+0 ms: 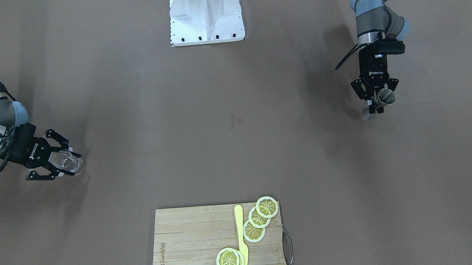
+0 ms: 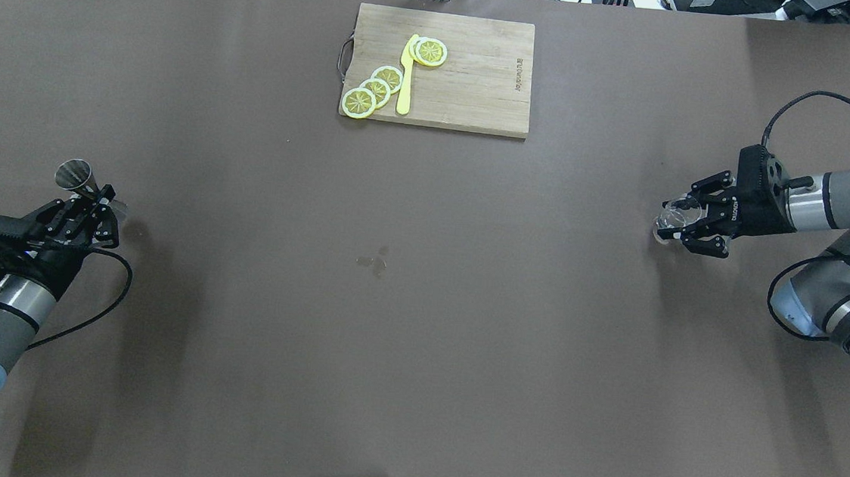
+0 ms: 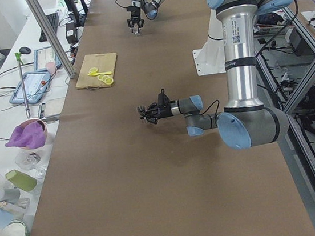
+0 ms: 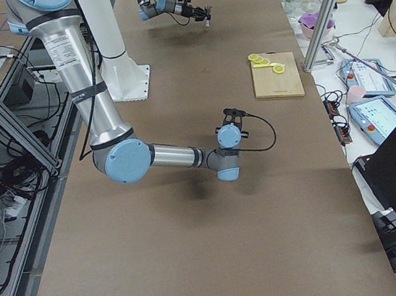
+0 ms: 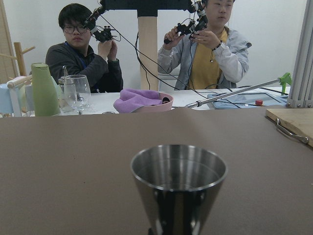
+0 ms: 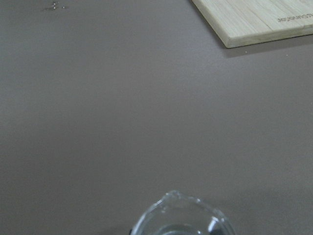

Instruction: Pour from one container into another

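Bimanual pouring set-up. The left gripper (image 2: 90, 203) is clamped on a conical metal cup (image 2: 73, 174) at the robot's left end of the brown table (image 2: 418, 329). The right gripper (image 2: 680, 224) is closed around a clear glass beaker (image 2: 667, 221) at the opposite end, so the two vessels are well apart.

Lettering: in the front-facing view each gripper body bears the white word "ROBOTIQ". The cutting board (image 2: 476, 76) carries a burnt-in brand mark near one short edge, too small to read with certainty.

View differences: the overhead and front-facing views show both vessels, the lemon slices (image 2: 376, 87) and the yellow knife (image 2: 406, 78) on the board, and a few droplets (image 2: 374, 261) at mid-table. The left wrist view shows the cup's open mouth and, beyond the table, two seated people (image 5: 195, 49) holding hand controllers. The right wrist view shows only the beaker's spouted rim, a board corner and a few droplets. Whether either vessel holds liquid cannot be told.
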Controlling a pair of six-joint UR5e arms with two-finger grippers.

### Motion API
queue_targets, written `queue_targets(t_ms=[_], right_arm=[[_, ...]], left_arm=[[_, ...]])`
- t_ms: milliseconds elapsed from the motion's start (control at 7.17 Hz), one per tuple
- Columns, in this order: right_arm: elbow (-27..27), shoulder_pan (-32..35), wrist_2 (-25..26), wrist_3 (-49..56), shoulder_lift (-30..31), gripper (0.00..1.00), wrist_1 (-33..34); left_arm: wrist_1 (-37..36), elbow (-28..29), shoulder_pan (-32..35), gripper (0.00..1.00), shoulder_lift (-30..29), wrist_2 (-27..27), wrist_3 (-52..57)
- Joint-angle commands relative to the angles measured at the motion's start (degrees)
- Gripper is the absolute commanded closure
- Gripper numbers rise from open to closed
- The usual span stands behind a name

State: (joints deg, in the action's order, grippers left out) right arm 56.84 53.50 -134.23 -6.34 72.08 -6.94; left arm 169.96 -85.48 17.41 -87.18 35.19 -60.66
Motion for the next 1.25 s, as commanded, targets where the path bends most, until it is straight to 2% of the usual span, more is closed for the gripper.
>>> queue_targets(t_ms=[0,836,976,1115], right_arm=[[-0.15,-0.15,-0.06,0.01,0.08,1.0,-0.09],[-0.24,-0.59,0.11,0.1,0.08,1.0,-0.09],[-0.15,-0.59,0.11,0.1,0.08,0.73,-0.18],[-0.15,-0.59,0.11,0.27,0.0,0.61,-0.26]], left_arm=[[0.11,0.84,-0.09,1.0,-0.27,0.05,-0.42],[0.2,1.71,-0.09,1.0,-0.53,-0.04,-0.51],[0.2,1.72,-0.01,1.0,-0.45,-0.04,-0.51],[0.46,1.89,-0.01,1.0,-0.45,-0.04,-0.51]])
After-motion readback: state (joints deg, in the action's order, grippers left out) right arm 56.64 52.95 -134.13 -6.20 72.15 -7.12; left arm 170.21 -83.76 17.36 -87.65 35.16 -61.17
